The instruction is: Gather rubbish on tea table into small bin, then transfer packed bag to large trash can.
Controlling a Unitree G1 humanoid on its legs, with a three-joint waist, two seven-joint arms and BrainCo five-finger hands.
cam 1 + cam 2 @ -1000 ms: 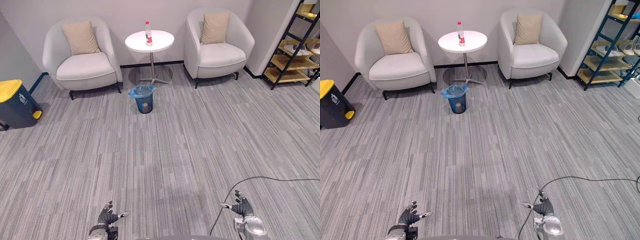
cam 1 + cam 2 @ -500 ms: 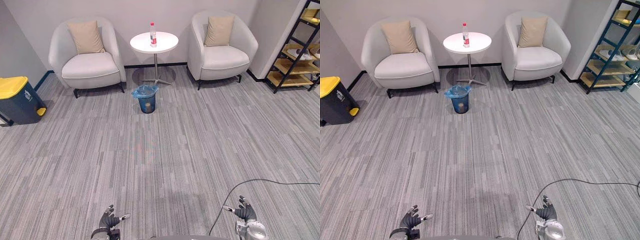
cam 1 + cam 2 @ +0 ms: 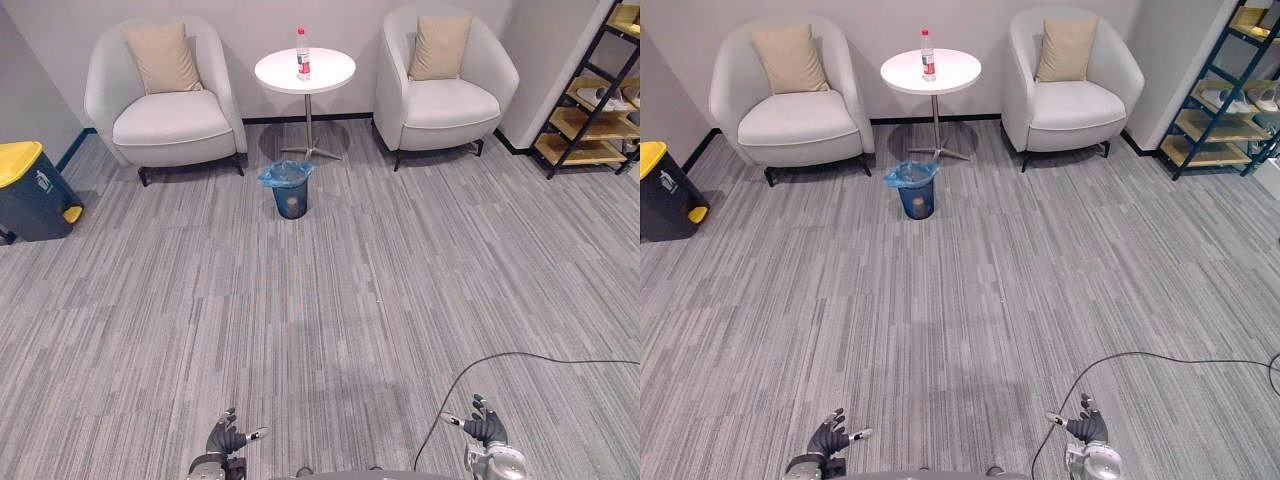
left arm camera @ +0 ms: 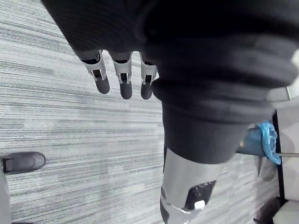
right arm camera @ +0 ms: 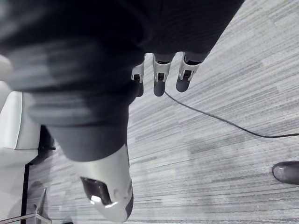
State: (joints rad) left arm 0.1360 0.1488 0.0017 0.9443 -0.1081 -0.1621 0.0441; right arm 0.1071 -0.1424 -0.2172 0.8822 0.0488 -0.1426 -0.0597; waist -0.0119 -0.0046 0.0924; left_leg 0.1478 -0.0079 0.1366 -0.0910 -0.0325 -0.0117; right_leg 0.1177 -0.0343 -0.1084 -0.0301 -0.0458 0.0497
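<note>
Left eye view: plastic bottle [image 3: 301, 40] upright on tea table [image 3: 335, 70], small bin [image 3: 290, 190] just before that table. Left hand [image 3: 226, 440] and right hand [image 3: 485, 432] relaxed, empty, well short of it; left lines up closer.

Looks like an office lounge or waiting corner to me, not somebody's home. Grey striped carpet tiles [image 3: 330, 290] run right across the floor, and the back wall [image 3: 250, 25] is plain grey with dark skirting. Two matching pale tub chairs, a left armchair [image 3: 165, 110] and a right armchair [image 3: 445, 90], sit either side of a small round white tea table [image 3: 305, 72] on a metal pedestal. There's a dark metal rack [image 3: 590, 100] with wooden shelves in the right corner, plus a dark large trash can [image 3: 35, 185] with a yellow lid by the left wall, proper shared-building kit
</note>
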